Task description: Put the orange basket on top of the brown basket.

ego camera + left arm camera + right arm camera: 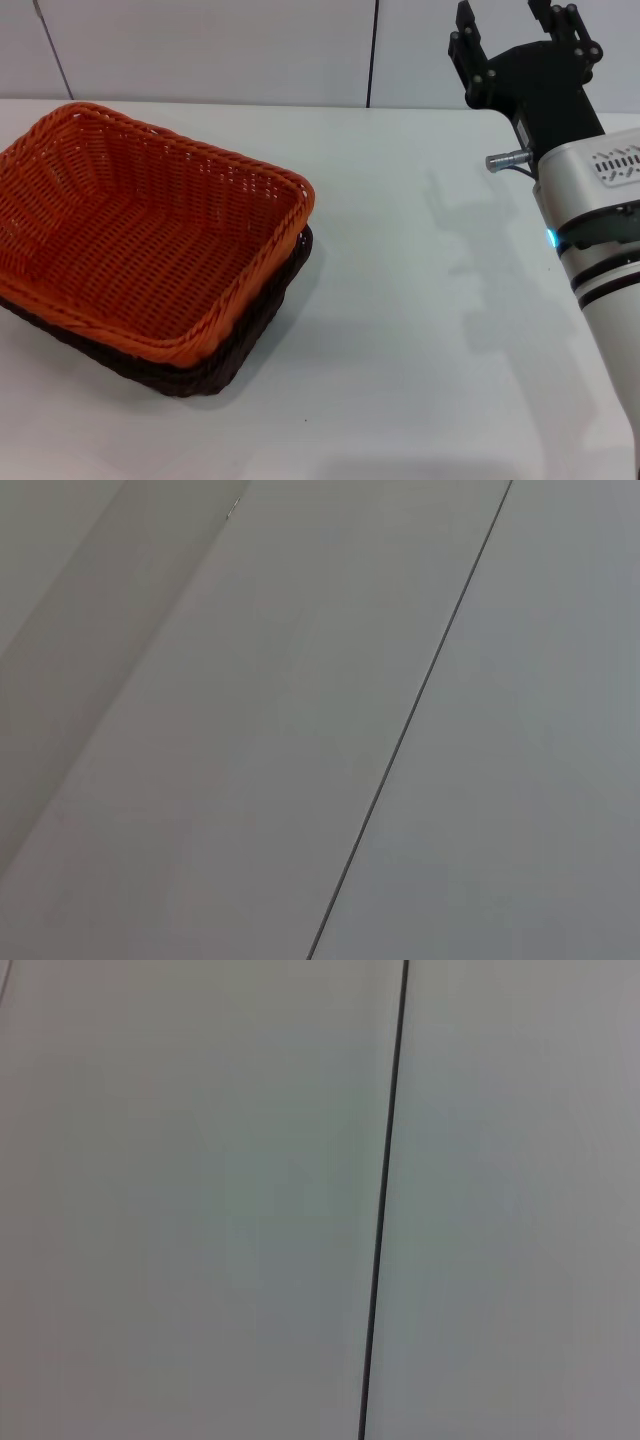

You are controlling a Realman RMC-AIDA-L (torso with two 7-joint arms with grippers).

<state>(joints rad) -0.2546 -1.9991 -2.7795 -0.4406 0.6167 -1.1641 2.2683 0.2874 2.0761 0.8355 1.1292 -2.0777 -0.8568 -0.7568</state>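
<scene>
The bright orange rectangular woven wicker-style basket [140, 230] is shown nested inside the very dark brown, near-black rectangular woven basket [225, 365], whose braided rim is visible only as a dark band beneath and just outside the orange rim. Both are carried on the white bench [400, 380], and the stacking required by the task is judged to be complete.

The orange basket is judged to be light and fairly stiff, with some give in its open-weave sloping sides; its texture should resist slipping. The braided rim, midway along a long side, is judged the best place for a hold, one finger being placed inside and one outside.

The right gripper [520, 25] is held raised, well apart from the orange basket, on the side of the basket's far corner, near the pale wall panels [250, 50]. Its black fingers [465, 20] are seen spread wide, with nothing held between them. No contact with either basket is made.

The left gripper is not seen in the head view; only wall panels are shown by both wrist views.
</scene>
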